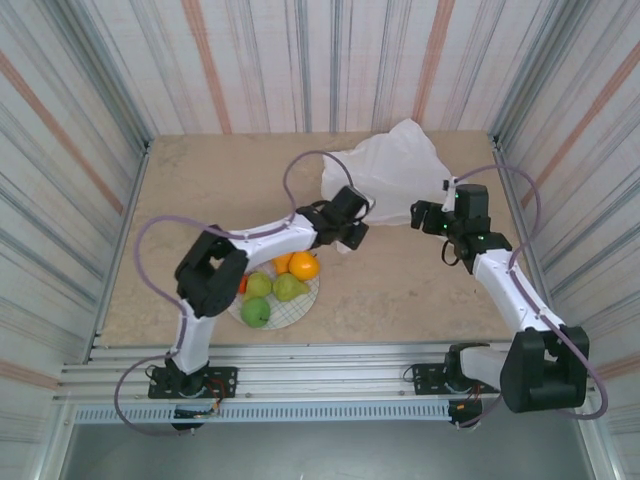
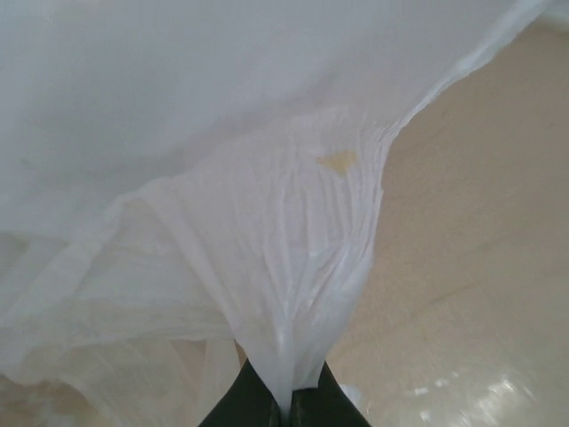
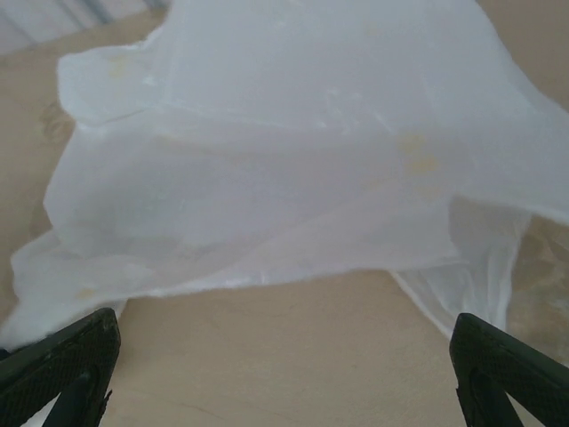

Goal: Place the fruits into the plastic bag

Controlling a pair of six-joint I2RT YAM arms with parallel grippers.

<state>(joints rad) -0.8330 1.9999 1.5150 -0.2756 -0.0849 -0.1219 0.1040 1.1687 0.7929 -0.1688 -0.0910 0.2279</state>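
The left gripper (image 2: 283,402) is clamped on a fold of the plastic bag (image 1: 395,168), which lies crumpled at the far side of the table (image 1: 400,290). The right gripper (image 3: 284,338) faces the bag, jaws spread wide, holding nothing. The fruits (image 1: 280,285) sit on the plaid plate (image 1: 303,308) near the front edge

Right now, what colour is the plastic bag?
The plastic bag is white and translucent; it shows best in the right wrist view.
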